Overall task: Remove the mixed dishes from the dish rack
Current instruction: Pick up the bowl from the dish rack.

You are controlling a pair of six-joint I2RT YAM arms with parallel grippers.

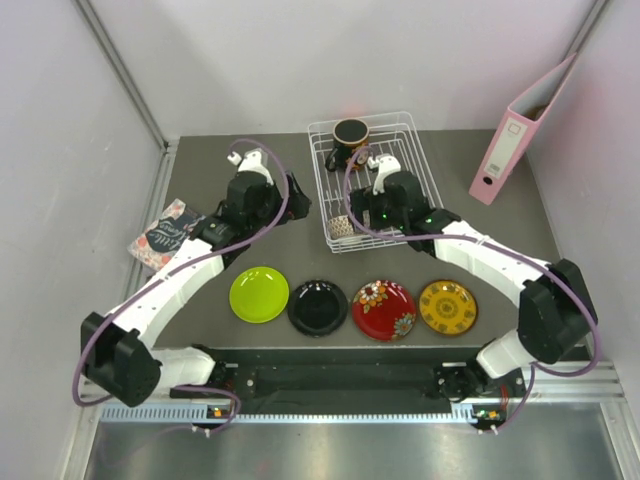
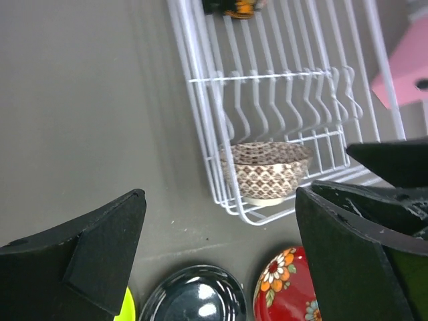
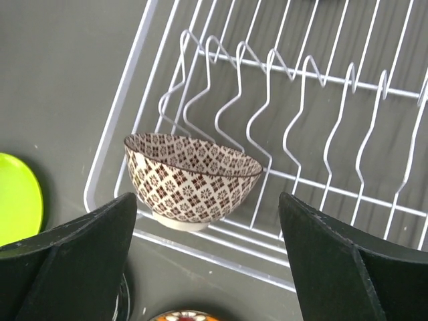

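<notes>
From above, the white wire dish rack sits at upper centre of the grey desk. A dark mug stands at its far end and a lattice-patterned bowl in its lower left corner. Below the rack, four plates lie in a row: lime green, glossy black, red floral and yellow patterned. The left gripper hangs just left of the rack, and the right gripper is over its lower part. A pink ring binder stands at upper right.

In the left wrist view, the left gripper is spread wide and holds nothing. The bowl sits on its side in the rack's corner, mid-frame. The black plate and red floral plate show along the bottom edge.

In the right wrist view, the right gripper is spread, its fingers framing the bowl without touching it. The bowl rests in the rack's lower left corner, below the upright dividers. The lime plate shows at left.
</notes>
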